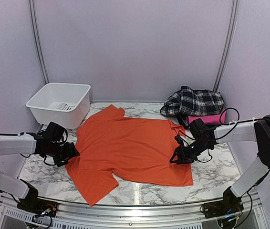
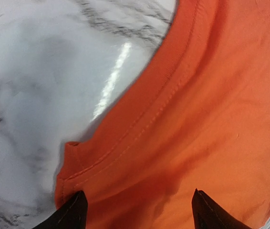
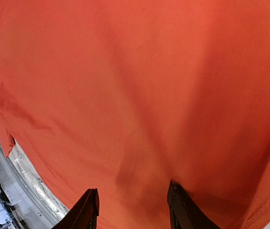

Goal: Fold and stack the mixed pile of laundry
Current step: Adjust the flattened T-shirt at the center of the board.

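1. Right now the left pincer [image 2: 139,201] hangs with its jaws spread wide over a stitched edge of the orange t-shirt [image 1: 130,148]. The right pincer [image 3: 132,191] stands part open above the opposite side, gripping nothing.
2. Soft, light and floppy, I'd guess; best pinched at a hem or seam, both sides together.
3. It lies spread flat mid-counter [image 1: 211,174], plain bright orange, barely creased.
4. Behind it, the plaid shirt [image 1: 194,101] sits bunched on a pink garment [image 1: 206,118].

Overhead camera faces down-forward; both wrist cameras look closely down at the orange t-shirt [image 1: 130,148].
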Available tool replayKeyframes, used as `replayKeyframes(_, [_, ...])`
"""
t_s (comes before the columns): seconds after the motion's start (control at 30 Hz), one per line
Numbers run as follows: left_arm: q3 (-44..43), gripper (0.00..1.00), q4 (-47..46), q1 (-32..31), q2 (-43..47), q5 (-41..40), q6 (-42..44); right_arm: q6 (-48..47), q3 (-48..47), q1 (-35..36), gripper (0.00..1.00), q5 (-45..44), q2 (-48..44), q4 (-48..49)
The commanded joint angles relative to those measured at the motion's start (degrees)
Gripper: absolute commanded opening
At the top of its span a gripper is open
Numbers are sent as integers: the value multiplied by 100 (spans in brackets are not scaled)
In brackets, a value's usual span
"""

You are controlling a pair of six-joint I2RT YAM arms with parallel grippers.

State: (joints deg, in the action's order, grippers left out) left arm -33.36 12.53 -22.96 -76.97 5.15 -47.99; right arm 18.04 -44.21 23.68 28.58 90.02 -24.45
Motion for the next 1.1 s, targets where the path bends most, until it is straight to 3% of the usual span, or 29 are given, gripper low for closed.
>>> replayKeyframes(0.0, [509,79,1038,116,882,-295,-566,-33,195,-330,51,-493,-109,-681])
replayKeyframes(0.13, [233,82,1213,85,1533,-143,-311,-273,-40,-340,50,-256,-313,-818])
replayKeyframes(0.23, [-260,83,1221,81,1302,-115,131,-375,-234,-263,49,-51,-505,-928])
replayKeyframes(0.47, [-1411,77,605,65,-190,-217,596,-306,-199,79,47,8,-553,-989])
replayKeyframes(0.63, [-2537,64,229,77,-1702,-30,949,-223,-140,31,47,-66,-260,-679])
replayKeyframes(0.87, [-3677,52,415,154,-3214,-447,1136,-306,-411,-285,47,-245,401,-460])
replayKeyframes(1.07, [-4953,52,936,328,-4434,-764,1398,-496,-1042,-398,48,-322,1145,-443])
